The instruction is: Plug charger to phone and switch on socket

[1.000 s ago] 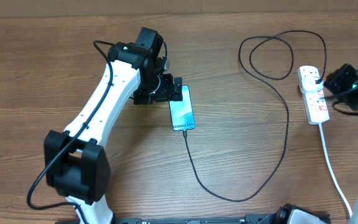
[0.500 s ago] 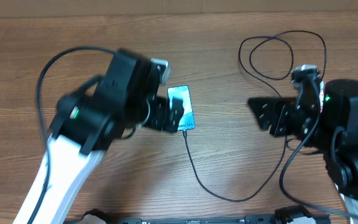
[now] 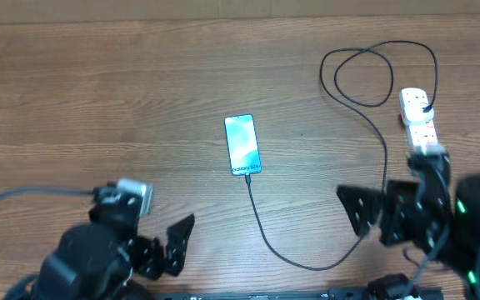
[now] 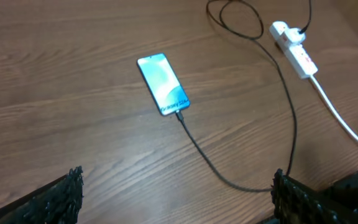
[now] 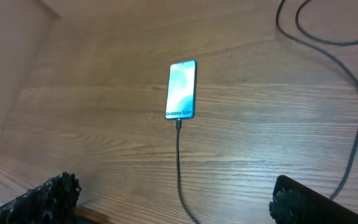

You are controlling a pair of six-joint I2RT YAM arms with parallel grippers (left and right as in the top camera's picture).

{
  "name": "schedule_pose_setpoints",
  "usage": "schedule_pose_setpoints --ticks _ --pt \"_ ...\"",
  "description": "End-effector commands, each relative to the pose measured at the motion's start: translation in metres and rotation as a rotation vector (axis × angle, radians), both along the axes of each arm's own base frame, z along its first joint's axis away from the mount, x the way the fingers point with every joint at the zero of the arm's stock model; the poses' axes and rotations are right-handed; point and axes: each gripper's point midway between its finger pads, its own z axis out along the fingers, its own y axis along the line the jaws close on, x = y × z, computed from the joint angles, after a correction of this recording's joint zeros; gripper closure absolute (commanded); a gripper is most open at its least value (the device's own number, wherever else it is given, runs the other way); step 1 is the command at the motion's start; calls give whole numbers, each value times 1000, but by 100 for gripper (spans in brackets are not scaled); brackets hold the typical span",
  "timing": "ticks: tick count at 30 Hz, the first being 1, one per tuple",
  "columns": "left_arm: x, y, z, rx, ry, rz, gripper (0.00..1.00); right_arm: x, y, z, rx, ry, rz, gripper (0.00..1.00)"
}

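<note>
Both grippers, the left gripper (image 4: 178,180) and the right gripper (image 5: 174,186), are held wide open and empty at the near edge. The phone (image 3: 242,144) is seen mid-table, lit, with the charger (image 3: 387,167) plugged in and led to the socket (image 3: 419,121) far right. The charger's slack beside the right gripper should be avoided.

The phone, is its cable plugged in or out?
In: the black cable ends in the bottom edge of the phone in every view; its screen is lit.
</note>
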Motion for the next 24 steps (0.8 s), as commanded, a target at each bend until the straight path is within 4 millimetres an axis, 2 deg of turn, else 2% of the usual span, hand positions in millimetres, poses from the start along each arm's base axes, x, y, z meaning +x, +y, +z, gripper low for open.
schedule_pose_setpoints --ticks 1,5,10,17,24 --pt "-16 6 -12 -63 -41 -17 0 -25 -15 7 -31 -105 -19 0" --pt "-20 14 -17 -69 -77 -2 0 -43 -20 13 -22 -171 -15 0" --pt "-17 19 -19 -62 -76 34 0 -45 -20 11 -22 -162 -12 0" --pt "-31 29 -44 16 24 32 0 -45 -20 11 -22 -162 -12 0" --pt "-37 34 -53 46 61 32 0 -45 -20 11 -22 -162 -12 0"
